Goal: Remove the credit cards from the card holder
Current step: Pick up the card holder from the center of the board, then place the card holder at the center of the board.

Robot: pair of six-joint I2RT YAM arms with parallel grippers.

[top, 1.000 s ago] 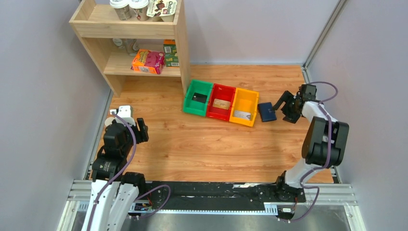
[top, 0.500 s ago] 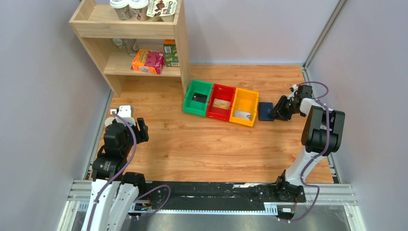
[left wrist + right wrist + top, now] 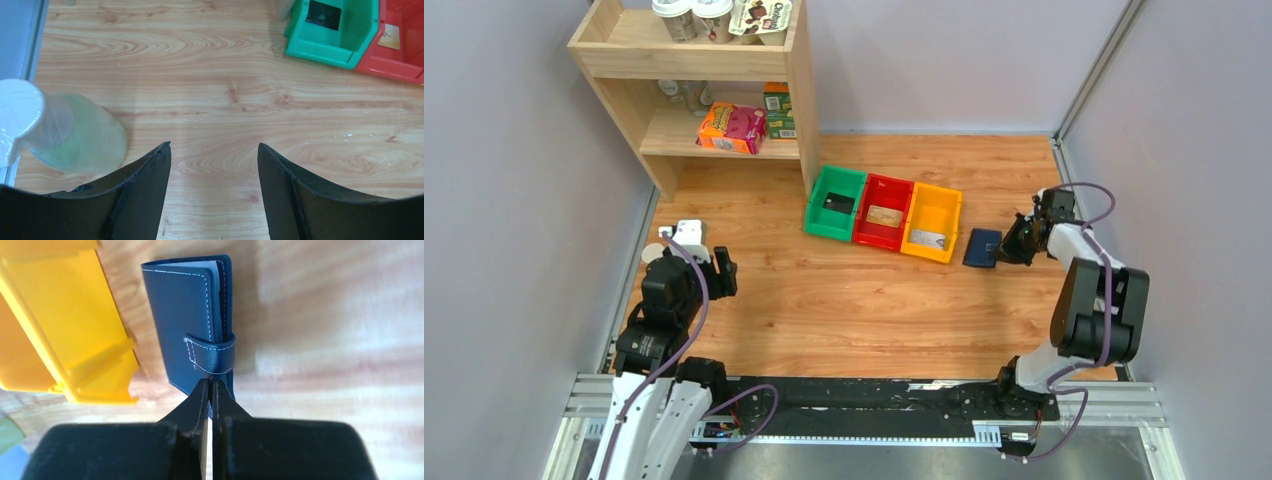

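Right wrist view showed the right tool [image 3: 210, 384] clenched, tips against the strap [image 3: 212, 352] of the closed card holder [image 3: 185, 315]. The holder lay on the worktop [image 3: 330, 340] just beside the yellow bin [image 3: 55, 315]. Whether the tool pinched the strap was unclear. The left tool [image 3: 214, 150] hung released. Credit cards [image 3: 929, 238] lay in the bins [image 3: 835, 185]; next, probably picking up the holder.
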